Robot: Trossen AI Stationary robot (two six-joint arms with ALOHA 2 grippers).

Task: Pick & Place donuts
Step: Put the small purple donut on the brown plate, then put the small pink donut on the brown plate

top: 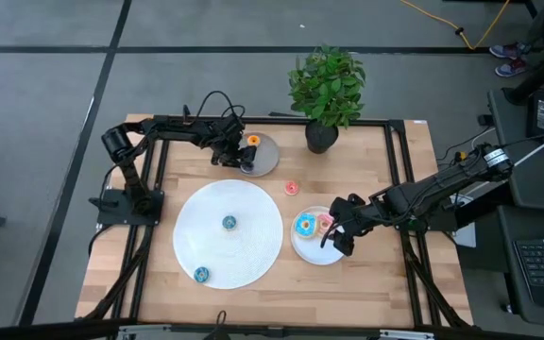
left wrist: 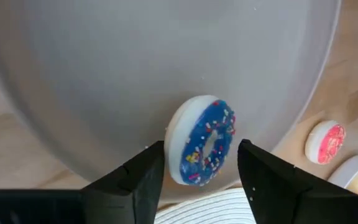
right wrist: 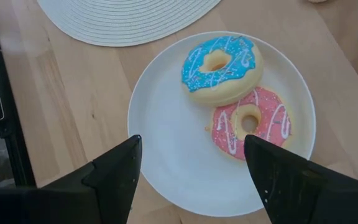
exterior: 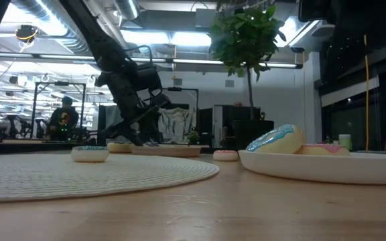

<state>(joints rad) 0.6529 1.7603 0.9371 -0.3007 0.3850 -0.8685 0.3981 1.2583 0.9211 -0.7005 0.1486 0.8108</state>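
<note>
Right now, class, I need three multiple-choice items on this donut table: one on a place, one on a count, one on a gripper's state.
1. Where is the dark blue donut?
A. grey plate
B. white mat
C. bare wood

2. How many donuts lie on the white plate?
A. one
B. two
C. three

3. The right gripper is:
A. shut on a donut
B. open above the plate
C. out of view

Answers: 1 A, the left wrist view shows it on grey. 2 B, blue donut and pink donut. 3 B, its fingers stand apart and empty.
</note>
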